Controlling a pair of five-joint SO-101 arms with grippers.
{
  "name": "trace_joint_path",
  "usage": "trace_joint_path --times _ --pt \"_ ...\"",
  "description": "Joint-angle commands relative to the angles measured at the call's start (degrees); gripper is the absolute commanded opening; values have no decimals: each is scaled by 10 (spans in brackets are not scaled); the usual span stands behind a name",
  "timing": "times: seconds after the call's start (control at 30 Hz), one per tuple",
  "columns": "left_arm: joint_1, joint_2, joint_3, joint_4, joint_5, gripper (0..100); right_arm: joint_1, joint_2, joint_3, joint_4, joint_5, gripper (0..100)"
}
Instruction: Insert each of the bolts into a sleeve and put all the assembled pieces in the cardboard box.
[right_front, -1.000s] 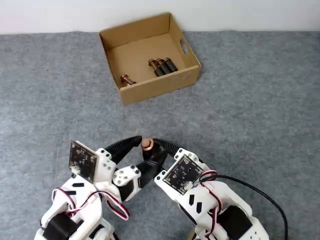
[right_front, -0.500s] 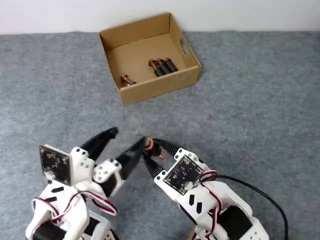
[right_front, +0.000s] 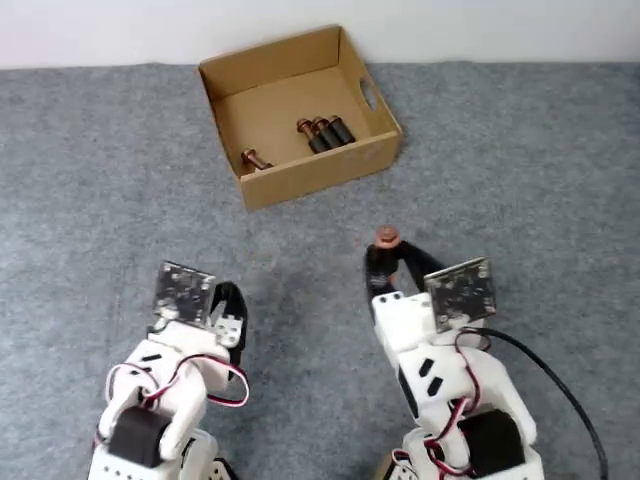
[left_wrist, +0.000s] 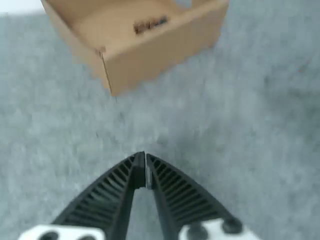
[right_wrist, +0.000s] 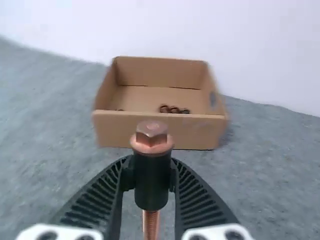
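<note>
My right gripper (right_wrist: 150, 185) is shut on an assembled piece (right_wrist: 151, 165), a copper bolt standing upright through a black sleeve. From above that assembled piece (right_front: 386, 240) and the right gripper (right_front: 390, 265) sit right of the table's middle, in front of the cardboard box (right_front: 318, 178). The box (right_wrist: 159, 130) holds several assembled pieces (right_front: 322, 132), with another (right_front: 254, 159) by its front left corner. My left gripper (left_wrist: 141, 167) is shut on nothing and points at the box (left_wrist: 150, 55); in the high view the left gripper (right_front: 230, 300) is at the lower left.
Grey carpet (right_front: 520, 180) covers the table, with open room on both sides of the box. A white wall (right_wrist: 250, 40) runs behind the box. A black cable (right_front: 560, 385) trails from the right arm.
The arms have separated. My right gripper carried the assembled piece right and toward the box. My left gripper drew back to the left and shut.
</note>
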Motion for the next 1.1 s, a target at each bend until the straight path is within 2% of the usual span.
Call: trace_joint_path --times 0.0,0.2,0.43,0.63,0.9,1.07 --pt "-5 1 46 -22 -37 5 18 1 -62 9 -11 8" --pt "-72 2 131 -92 -87 5 41 88 -146 29 -48 8" --pt "-107 3 131 -85 -105 5 56 322 -318 18 -71 8" --pt "-105 4 131 -39 -103 5 56 514 -450 -87 -69 8" --pt "-108 2 131 -19 23 5 56 748 -575 -241 -68 9" --pt "-108 2 131 -19 32 5 44 880 -653 -310 -49 9"
